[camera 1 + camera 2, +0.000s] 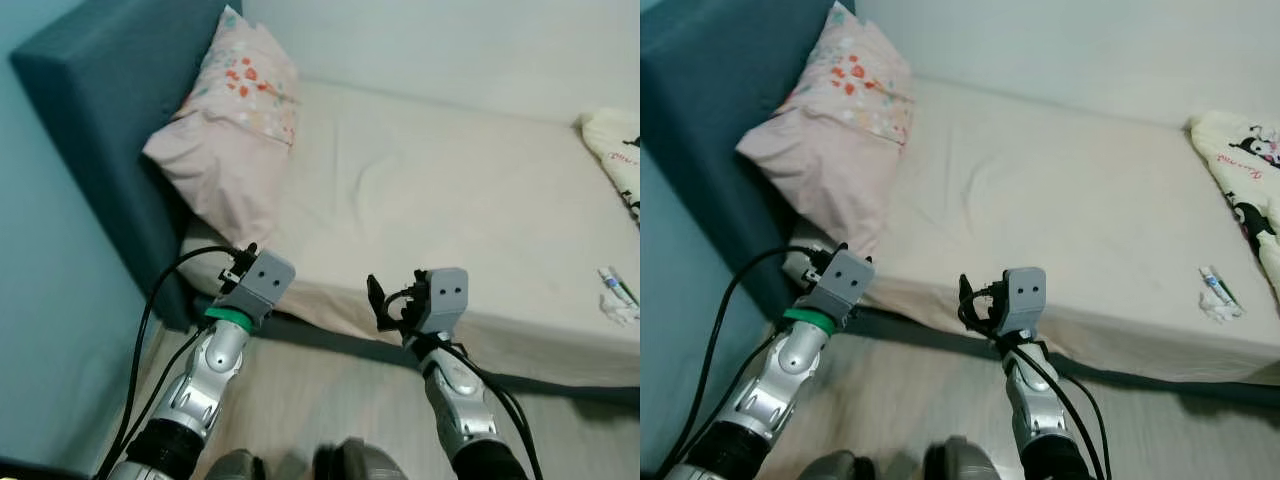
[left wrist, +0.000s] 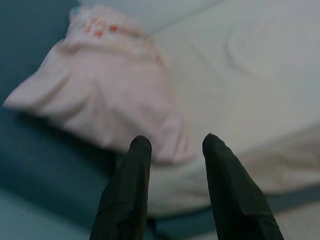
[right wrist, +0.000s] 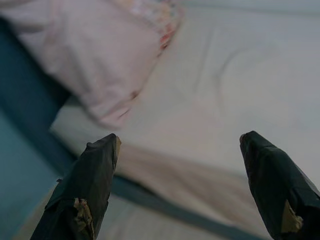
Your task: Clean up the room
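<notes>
A bed with a cream sheet lies in front of me. A pink floral pillow leans on the teal headboard. Near the bed's right front edge lie a small tube and a crumpled white tissue. My left gripper is open with nothing between its fingers, held just before the bed's near left corner and below the pillow. My right gripper is wide open and holds nothing, hovering at the bed's front edge near the middle.
A cream blanket with cartoon prints is bunched at the bed's far right. A teal wall stands close on my left. Pale wood floor runs between me and the dark bed base.
</notes>
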Controlling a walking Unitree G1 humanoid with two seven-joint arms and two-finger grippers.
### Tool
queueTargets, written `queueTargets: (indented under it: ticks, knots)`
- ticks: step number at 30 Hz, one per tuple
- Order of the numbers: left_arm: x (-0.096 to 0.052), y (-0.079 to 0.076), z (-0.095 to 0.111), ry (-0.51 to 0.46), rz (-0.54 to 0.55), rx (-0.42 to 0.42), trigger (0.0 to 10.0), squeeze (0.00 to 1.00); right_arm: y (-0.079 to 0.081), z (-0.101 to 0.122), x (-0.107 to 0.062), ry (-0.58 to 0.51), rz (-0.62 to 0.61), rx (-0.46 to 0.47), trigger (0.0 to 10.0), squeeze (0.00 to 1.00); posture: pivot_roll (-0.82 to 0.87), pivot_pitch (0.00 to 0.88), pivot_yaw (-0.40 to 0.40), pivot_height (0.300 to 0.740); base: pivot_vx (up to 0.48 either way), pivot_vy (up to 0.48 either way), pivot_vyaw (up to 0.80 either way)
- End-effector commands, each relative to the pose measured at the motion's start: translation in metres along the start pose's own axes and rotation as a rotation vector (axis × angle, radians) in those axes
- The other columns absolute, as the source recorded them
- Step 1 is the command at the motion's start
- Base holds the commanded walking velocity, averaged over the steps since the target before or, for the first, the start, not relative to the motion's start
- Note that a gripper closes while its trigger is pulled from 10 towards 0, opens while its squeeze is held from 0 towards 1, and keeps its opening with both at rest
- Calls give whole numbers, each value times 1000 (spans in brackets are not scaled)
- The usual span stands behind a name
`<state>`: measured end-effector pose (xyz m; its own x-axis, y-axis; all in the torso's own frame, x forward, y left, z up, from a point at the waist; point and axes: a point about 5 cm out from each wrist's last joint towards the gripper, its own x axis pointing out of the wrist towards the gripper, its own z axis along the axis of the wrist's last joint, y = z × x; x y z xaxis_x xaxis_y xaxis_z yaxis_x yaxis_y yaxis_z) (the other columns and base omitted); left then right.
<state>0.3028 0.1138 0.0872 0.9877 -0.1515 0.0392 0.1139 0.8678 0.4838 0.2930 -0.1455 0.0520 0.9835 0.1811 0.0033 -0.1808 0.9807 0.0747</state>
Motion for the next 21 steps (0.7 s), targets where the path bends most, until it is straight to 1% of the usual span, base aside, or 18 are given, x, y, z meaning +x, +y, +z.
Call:
queueTargets:
  ticks: [1, 4, 5, 7, 9, 11, 13, 15, 17, 21]
  knots:
    - [-2, -6, -1, 3, -16, -7, 10000, 0, -5, -5, -4, 17, -20, 5, 10000, 0, 51, 30, -25, 740, -390, 0, 0]
    - [-2, -6, -1, -4, -21, -13, 10000, 0, -6, -6, -4, 25, -27, 7, 10000, 0, 51, 30, -25, 740, -326, 0, 0]
    - [-2, -8, -1, 11, -35, -50, 10000, 0, -6, -7, -4, 28, -32, 11, 10000, 0, 57, 34, -23, 740, 0, 0, -775]
    - [-2, -11, -5, 80, -70, -197, 10000, 0, -7, -8, -4, 32, -39, 16, 10000, 0, 57, 34, -23, 740, 0, 0, -781]
    - [-2, -11, -5, 80, -70, -197, 10000, 0, -7, -8, -4, 32, -39, 16, 10000, 0, 57, 34, -23, 740, 0, 0, -781]
    - [-1, -9, -12, 157, -67, -339, 10000, 0, -9, -10, -5, 41, -46, 17, 10000, 0, 58, 32, -22, 740, 0, 0, -781]
    - [-1, -5, -19, 207, -53, -405, 10000, 0, -10, -11, -6, 49, -50, 13, 10000, 0, 58, 32, -22, 740, 0, 0, -781]
    - [-1, -2, -23, 224, -56, -422, 10000, 0, -12, -13, -6, 57, -52, 7, 10000, 0, 58, 27, -23, 740, 0, 0, -781]
    - [-1, -1, -25, 231, -55, -421, 10000, 0, -13, -14, -7, 60, -52, 4, 10000, 0, 58, 27, -23, 740, 0, 0, -784]
    - [0, 9, -27, 218, -37, -417, 10000, 0, -13, -12, -6, 55, -48, -2, 10000, 0, 59, 21, -24, 740, 0, 0, -788]
